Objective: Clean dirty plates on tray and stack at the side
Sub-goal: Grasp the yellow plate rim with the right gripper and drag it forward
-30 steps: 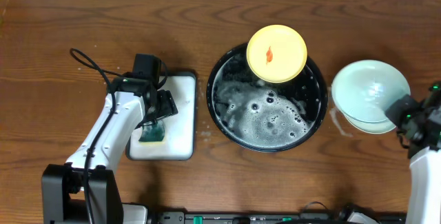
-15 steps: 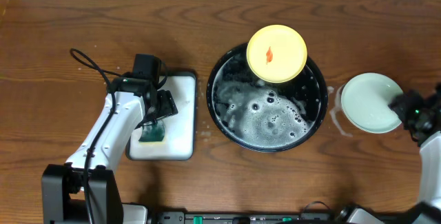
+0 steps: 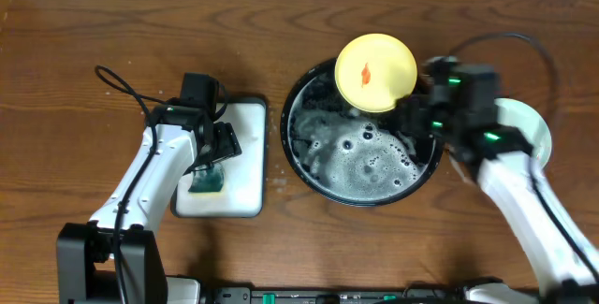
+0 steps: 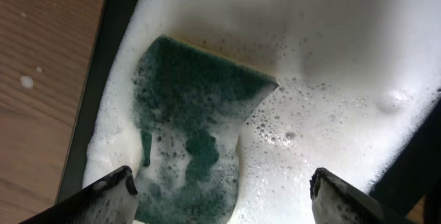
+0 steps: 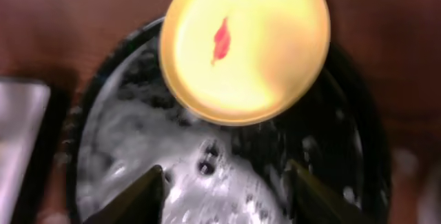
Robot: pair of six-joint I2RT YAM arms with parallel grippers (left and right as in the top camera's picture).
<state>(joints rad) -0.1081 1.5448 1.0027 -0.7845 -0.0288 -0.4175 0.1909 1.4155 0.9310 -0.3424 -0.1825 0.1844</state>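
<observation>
The dark-brown wood-grain tabletop [image 3: 84,51] is noted as the stacking surface. On it, at centre, the large round black raised-rim tray [image 3: 301,159] is seen holding foamy water. To the left, the white rectangular black-rimmed tray [image 3: 245,192] is close beside it.

The pale yellow round shallow plate [image 3: 384,87] is found on the black tray's far rim, overhanging it and apparently propped at a tilt. Pale mint-green plateware [image 3: 535,124] is observed on the tabletop right of the tray, partly hidden by the arm; the count cannot be told.

The right gripper [image 5: 224,200] is recorded over the tray, jaws spread wide, nothing held. The yellow plate lies directly ahead of it, just beyond the fingertips, its near edge facing the opening. This arm is judged clearly nearer.

The left gripper [image 4: 224,193] is likewise spread wide, the soapy green sponge [image 4: 193,134] lying loose between the fingers.

A small red smear [image 5: 221,39] is marked on the yellow plate.
</observation>
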